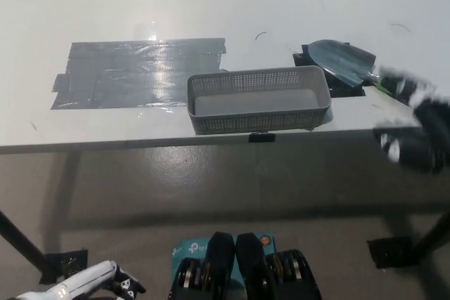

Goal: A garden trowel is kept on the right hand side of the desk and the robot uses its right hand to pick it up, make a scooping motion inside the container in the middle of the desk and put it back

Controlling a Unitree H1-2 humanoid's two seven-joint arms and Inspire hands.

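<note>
Trowel (342, 61) flat on white tabletop (211, 5), just right of grey perforated container (254, 123); dark metal blade pointing upper left, handle running lower right toward blurred black right hand (418, 138). White left hand (88, 284) at lower left. Neither hand gripping.

A grey perforated plastic container (259, 100) sits mid-way along the white counter (211, 5). A dark metal-bladed garden trowel (341, 61) lies just beside its right end. The black right hand (415, 138), blurred, is near the trowel's handle. The white left hand (91, 282) rests at lower left.

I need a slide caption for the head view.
Blurred right hand at the garden trowel beside the grey perforated container; left hand low.
</note>
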